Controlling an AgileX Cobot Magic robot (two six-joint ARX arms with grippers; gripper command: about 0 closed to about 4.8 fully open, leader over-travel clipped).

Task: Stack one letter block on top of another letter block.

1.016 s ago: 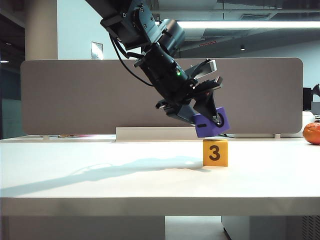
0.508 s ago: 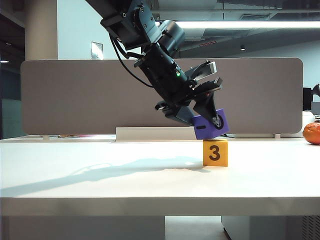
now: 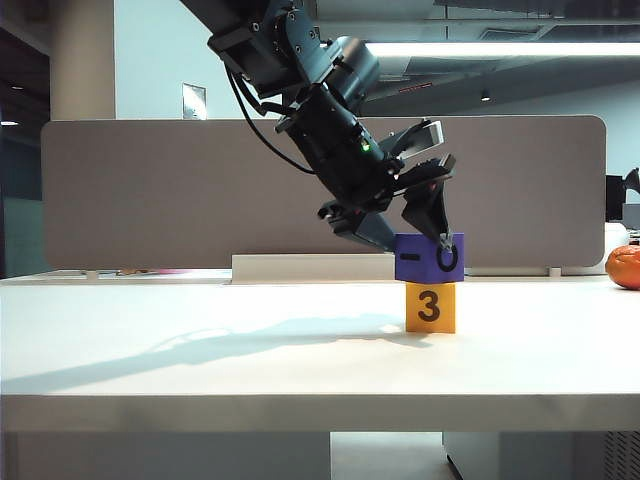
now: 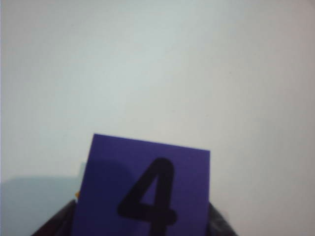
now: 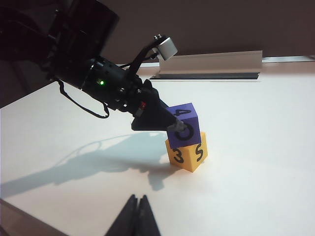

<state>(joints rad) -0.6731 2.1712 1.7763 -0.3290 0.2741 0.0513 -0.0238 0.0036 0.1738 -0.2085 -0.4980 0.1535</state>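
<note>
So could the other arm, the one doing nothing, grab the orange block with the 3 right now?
Probably not easily. The purple block sits on top of the orange block, and the left gripper is right around it. The right gripper is shut and far back across the table.

O block (image 3: 429, 257) atop 3 block (image 3: 430, 307), seemingly flat.

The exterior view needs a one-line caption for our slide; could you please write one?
Left end effector flanks the purple block sitting atop the yellow "3" block on the white table.
</note>
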